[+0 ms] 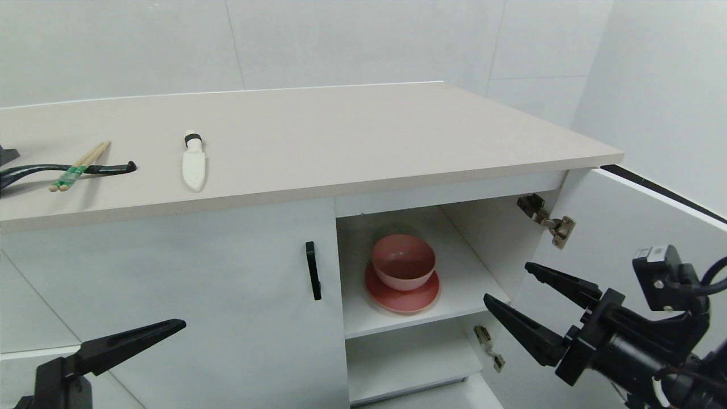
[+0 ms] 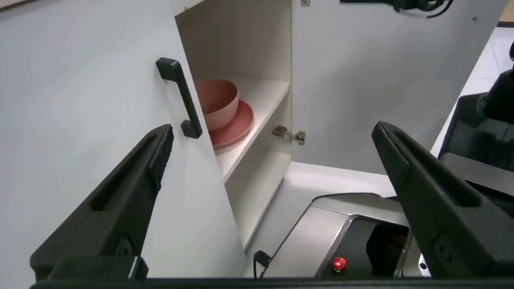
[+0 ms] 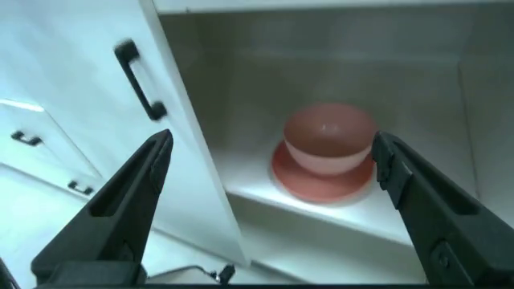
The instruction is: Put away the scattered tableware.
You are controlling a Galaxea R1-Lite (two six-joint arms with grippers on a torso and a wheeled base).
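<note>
Black fingers are spread wide on the right gripper (image 1: 507, 282), nothing held, and it is poised low in front of the open cupboard (image 1: 454, 227). The left gripper (image 2: 273, 132) is opened just as wide and empty too, down by the closed door (image 1: 227, 295) with its black handle (image 1: 313, 270).

On the upper shelf (image 1: 471, 284), one pink bowl (image 1: 404, 261) is seen seated on one pink plate (image 1: 402, 296). That part looks done.

Up on the countertop (image 1: 369, 136), well apart from both grippers, more is left:
- one pair of chopsticks (image 1: 79, 166), two sticks banded together;
- one white knife-shaped piece (image 1: 193, 162);
- one thin black item (image 1: 108, 168) under the chopsticks, which cannot be identified.

Roughly half the job is judged finished.
</note>
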